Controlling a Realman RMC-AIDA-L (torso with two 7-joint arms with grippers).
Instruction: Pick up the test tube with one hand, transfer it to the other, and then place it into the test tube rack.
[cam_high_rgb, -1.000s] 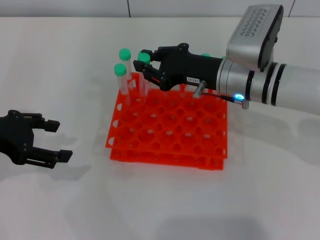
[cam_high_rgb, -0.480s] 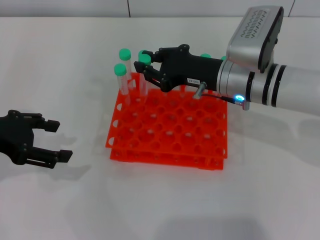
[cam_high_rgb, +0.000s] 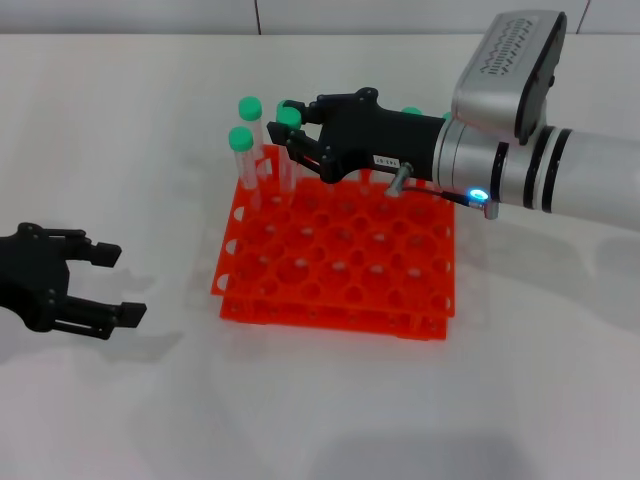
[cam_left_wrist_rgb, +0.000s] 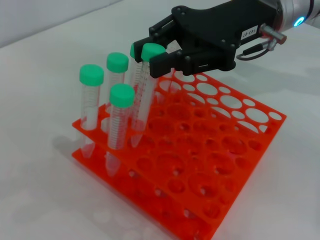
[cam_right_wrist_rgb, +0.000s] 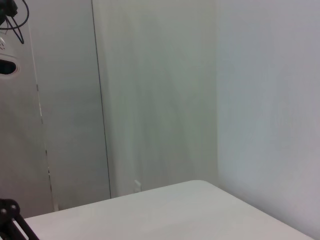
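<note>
Gripping the clear, green-capped test tube (cam_left_wrist_rgb: 145, 82), the labelled right claw (cam_high_rgb: 300, 135) overhangs the perforated orange rack (cam_high_rgb: 335, 265).

right arm (cam_high_rgb: 590, 170): runs off the head view's edge
left gripper (cam_high_rgb: 95, 285): wrist cut off at the frame edge
test tube (cam_left_wrist_rgb: 145, 85): fingers crowd the cap, can't tell if they're touching
label (cam_left_wrist_rgb: 249, 33): print too tiny to read

head high over rack (cam_high_rgb: 335, 255), left wrist near it

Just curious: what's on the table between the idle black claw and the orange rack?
Nothing: in the head view only bare white table separates the left end effector from the test tube rack.
</note>
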